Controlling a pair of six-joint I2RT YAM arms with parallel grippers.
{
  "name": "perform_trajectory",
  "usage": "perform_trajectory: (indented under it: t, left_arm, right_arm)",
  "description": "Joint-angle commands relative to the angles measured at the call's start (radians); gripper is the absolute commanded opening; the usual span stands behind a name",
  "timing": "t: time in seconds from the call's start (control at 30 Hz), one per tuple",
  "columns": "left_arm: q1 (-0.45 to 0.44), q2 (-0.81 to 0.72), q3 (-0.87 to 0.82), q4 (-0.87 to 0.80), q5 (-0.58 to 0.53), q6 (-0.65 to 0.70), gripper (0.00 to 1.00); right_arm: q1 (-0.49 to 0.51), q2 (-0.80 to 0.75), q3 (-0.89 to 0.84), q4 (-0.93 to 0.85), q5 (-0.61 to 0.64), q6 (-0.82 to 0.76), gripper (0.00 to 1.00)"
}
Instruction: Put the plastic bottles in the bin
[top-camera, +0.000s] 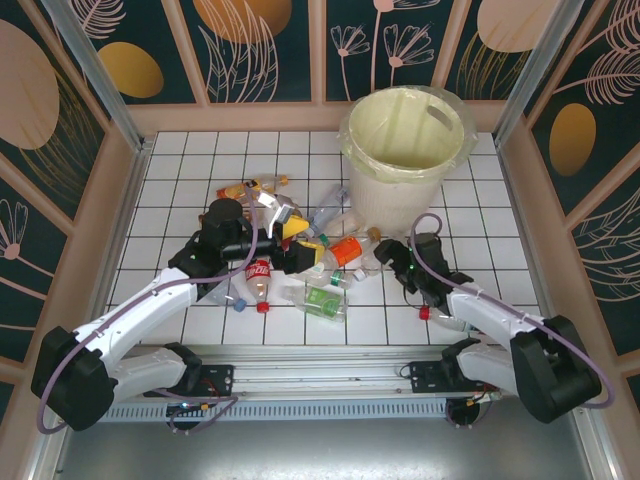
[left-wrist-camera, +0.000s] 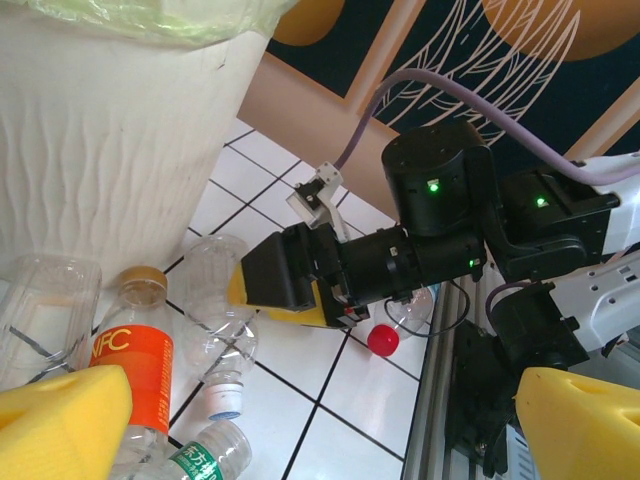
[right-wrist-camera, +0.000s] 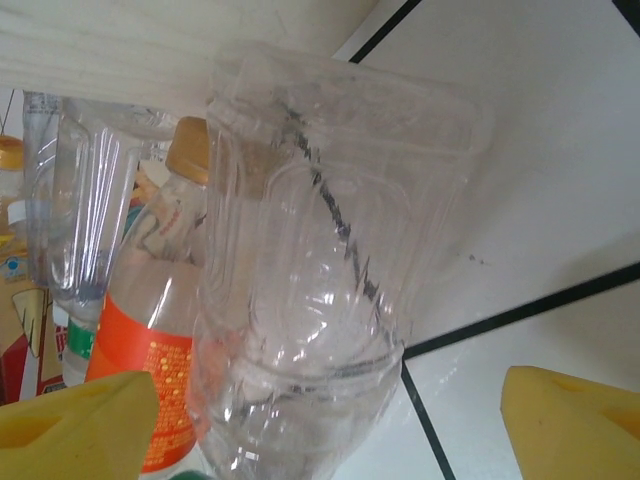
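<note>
While both gape empty: left tool (top-camera: 280, 217) above plastic bottles (top-camera: 345, 250); right tool (right-wrist-camera: 330, 420) straddling 1 clear bottle (right-wrist-camera: 320, 250); bin (top-camera: 400, 175) at 1 o'clock.

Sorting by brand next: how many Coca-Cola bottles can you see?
1. The Coca-Cola bottle lies on its side at the near-left edge of the pile. Others may be hidden underneath the pile.

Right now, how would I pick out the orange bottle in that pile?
Find the big cream bin at the back of the tiled table. In front of it, near the pile's right end, lies the orange-labelled bottle. Its orange wrapper and tan cap set it apart from the clear bare bottles beside it.
</note>
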Motion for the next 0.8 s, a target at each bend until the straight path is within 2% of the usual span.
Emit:
perform_trajectory:
  t: [0.0,0.33,0.77]
  left_arm:
    - [-0.005,-0.002,0.003,0.011,-0.004,0.017,0.99]
    - [-0.006,-0.011,0.008,-0.002,-0.021,0.01,0.99]
    - [-0.005,-0.036,-0.011,0.029,0.005,-0.017,0.99]
  right_arm:
    - [0.01,0.045,0.016,0.098,0.016,0.006,0.87]
    - [0.007,0.159,0.059,0.159,0.019,-0.012,0.76]
    - [-0.004,0.25,0.076,0.187,0.037,-0.023,0.73]
